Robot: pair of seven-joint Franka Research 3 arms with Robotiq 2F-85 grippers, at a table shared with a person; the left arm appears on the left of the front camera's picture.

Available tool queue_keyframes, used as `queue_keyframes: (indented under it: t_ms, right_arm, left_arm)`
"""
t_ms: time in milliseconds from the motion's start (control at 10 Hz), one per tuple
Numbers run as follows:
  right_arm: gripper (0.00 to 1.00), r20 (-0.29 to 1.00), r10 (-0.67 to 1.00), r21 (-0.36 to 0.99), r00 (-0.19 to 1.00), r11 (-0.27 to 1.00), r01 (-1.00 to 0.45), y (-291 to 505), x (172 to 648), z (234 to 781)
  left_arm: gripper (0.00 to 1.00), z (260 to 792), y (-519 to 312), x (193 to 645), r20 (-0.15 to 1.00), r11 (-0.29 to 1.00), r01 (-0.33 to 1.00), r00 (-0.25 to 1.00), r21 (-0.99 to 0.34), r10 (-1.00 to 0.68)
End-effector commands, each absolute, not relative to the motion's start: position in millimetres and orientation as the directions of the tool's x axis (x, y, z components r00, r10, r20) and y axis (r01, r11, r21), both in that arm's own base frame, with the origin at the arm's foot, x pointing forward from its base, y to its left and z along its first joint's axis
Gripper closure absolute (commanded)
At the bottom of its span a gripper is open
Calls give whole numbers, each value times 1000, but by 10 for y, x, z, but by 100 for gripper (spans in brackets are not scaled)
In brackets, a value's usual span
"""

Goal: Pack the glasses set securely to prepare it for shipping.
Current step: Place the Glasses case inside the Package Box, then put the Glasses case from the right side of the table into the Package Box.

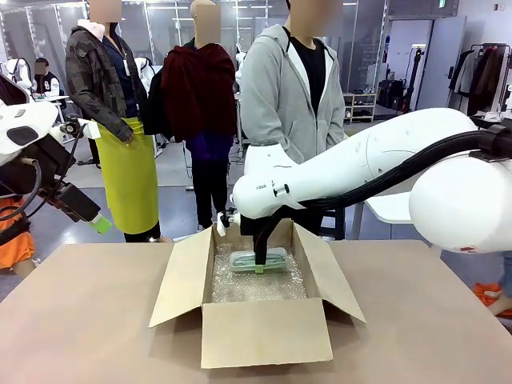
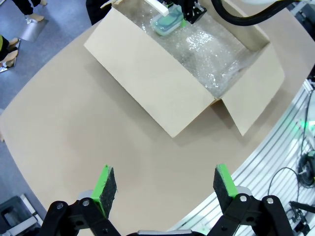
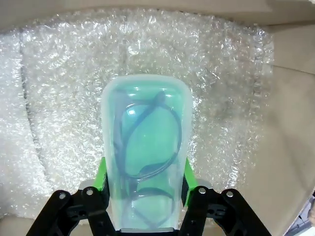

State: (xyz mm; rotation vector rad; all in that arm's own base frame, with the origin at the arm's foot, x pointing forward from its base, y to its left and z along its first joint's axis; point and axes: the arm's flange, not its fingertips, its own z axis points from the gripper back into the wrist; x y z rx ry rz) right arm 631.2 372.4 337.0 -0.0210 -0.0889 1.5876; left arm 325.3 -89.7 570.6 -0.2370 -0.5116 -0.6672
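Step in hand, by judgement: placing one case of the glasses set into the cardboard box (image 1: 264, 332).

Clamped between the green pads of the right gripper (image 3: 145, 184): the mint-green glasses case (image 3: 145, 147), gripped across its width near the middle, with dark frames visible through the translucent lid. Located at centre frame in the front view, inside the box toward its far wall. Positioned at or just above the bubble-wrap sheet (image 3: 59, 98) lining the floor; cannot tell whether touching.

Task judged early: box flaps open, nothing covered or sealed.

Next move, by judgement:
- Settling the case flat on the wrap.
- Parting the pads and lifting straight up, without dragging the case or snagging the wrap.
- Keeping clear of the box walls and side flaps on the way out.

Left gripper (image 2: 165, 184): spread wide, holding nothing, above bare table at the lower edge of its wrist view, well apart from the box.

Surface: tan matte table (image 1: 88, 320) with a rounded edge; box at centre, all four flaps folded outward.

Room: open workshop with a grey floor. Person in grey hoodie (image 1: 292, 88) standing at the far side just behind the box, hands hidden behind the right arm. Clothes rack (image 1: 484, 72) at upper right.
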Motion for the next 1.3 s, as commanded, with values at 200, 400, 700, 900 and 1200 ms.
queue_keyframes:
  t_ms: [200, 400, 700, 900, 1200]
  right_arm:
    - [0, 60, 998, -23, -7, -5, -1000, 3716, 6349, 3439]
    - [0, 67, 998, -23, -9, -8, -1000, 3713, 6344, 3442]
    - [0, 60, 998, -19, -24, -23, -1000, 3687, 6338, 3466]
    - [0, 48, 999, -44, -4, -2, -999, 3690, 6346, 3433]
    - [0, 48, 999, -44, -4, -2, -999, 3690, 6346, 3433]
  left_arm:
    - [0, 5717, -883, 3271, 543, 756, 652, 654, -52, -526]
    - [0, 5717, -883, 3271, 543, 756, 652, 654, -52, -526]
    - [0, 5717, -883, 3271, 543, 756, 652, 654, -52, -526]
    - [0, 5717, -883, 3271, 543, 756, 652, 654, -52, -526]
    - [0, 5717, -883, 3271, 543, 756, 652, 654, -52, -526]
